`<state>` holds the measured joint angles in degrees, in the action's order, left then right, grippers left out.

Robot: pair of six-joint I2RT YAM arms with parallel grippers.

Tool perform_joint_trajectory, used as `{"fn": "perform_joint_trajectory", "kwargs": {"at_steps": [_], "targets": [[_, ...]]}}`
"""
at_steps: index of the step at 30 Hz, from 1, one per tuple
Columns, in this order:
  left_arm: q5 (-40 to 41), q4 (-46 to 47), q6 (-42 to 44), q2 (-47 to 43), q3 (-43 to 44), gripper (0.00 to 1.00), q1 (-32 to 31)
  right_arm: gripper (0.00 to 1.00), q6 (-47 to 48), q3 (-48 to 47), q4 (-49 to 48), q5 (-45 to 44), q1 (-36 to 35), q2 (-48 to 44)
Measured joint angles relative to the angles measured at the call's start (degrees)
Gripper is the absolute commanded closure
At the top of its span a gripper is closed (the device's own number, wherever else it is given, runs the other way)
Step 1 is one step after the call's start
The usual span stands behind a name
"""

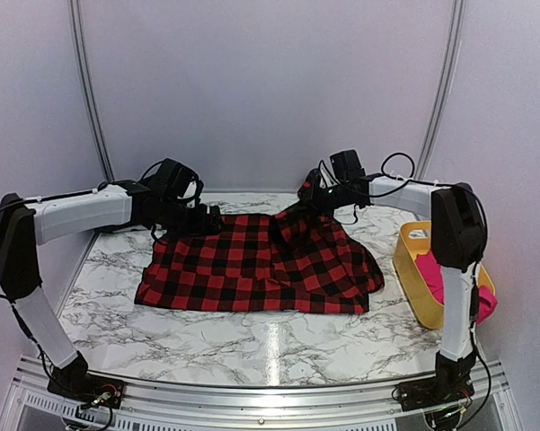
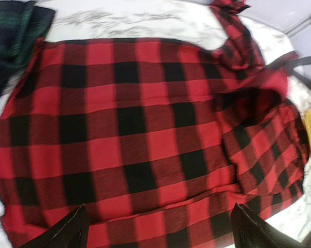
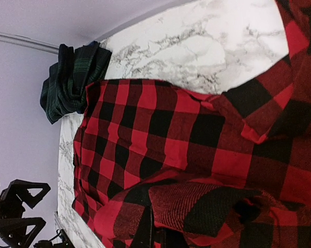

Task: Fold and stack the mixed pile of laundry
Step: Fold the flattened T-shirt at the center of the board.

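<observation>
The red-and-black checked garment [image 1: 261,260] lies spread across the middle of the marble table; no white letters show. My left gripper [image 1: 204,220] hovers at its far left edge, its jaws wide open over the cloth in the left wrist view [image 2: 160,235]. My right gripper [image 1: 316,199] is shut on a bunched fold of the same garment [image 3: 207,201] at its far right corner and holds that corner lifted. The dark green-black plaid garment [image 2: 13,36] lies crumpled beyond the far left corner and also shows in the right wrist view [image 3: 72,77]. The magenta-pink garment [image 1: 436,274] sits in the tub.
A yellow plastic tub [image 1: 411,269] stands at the table's right edge beside the right arm's base. Bare marble [image 1: 252,346] runs along the near side of the garment. Pale walls enclose the back and sides.
</observation>
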<state>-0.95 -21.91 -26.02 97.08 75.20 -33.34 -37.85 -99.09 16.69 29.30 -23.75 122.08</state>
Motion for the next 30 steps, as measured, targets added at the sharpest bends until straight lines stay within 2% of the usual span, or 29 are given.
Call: {"fn": "perform_joint_trajectory", "kwargs": {"at_steps": [4, 9, 14, 18, 24, 30], "targets": [[-3.26, 6.91, -1.11, 4.46, 0.55, 0.12, -2.49, 0.58, -2.03, 1.16, -2.08, 1.2, -0.2, 2.86], [-4.61, 9.51, -0.72, 14.58, 8.85, 0.18, -5.84, 0.44, -1.62, -0.68, -1.4, 0.44, 0.59, 5.75], [-3.89, 11.26, 1.09, 21.68, 19.15, 0.25, -9.2, 0.44, 1.6, -6.01, 1.18, -1.88, 3.19, 5.22], [-3.93, 11.58, 2.64, 27.3, 27.39, 0.29, -10.93, 0.44, 4.28, -5.84, 3.23, -2.34, 4.76, 2.34], [-2.56, 7.52, 5.97, 40.52, 43.36, 0.26, -12.39, 0.45, 6.01, 4.76, 3.52, -1.44, 5.09, -5.29], [0.92, 2.29, 7.89, 48.98, 51.8, 0.21, -12.87, 0.46, 6.58, 11.85, 3.63, -1.07, 5.07, -6.8]]}}
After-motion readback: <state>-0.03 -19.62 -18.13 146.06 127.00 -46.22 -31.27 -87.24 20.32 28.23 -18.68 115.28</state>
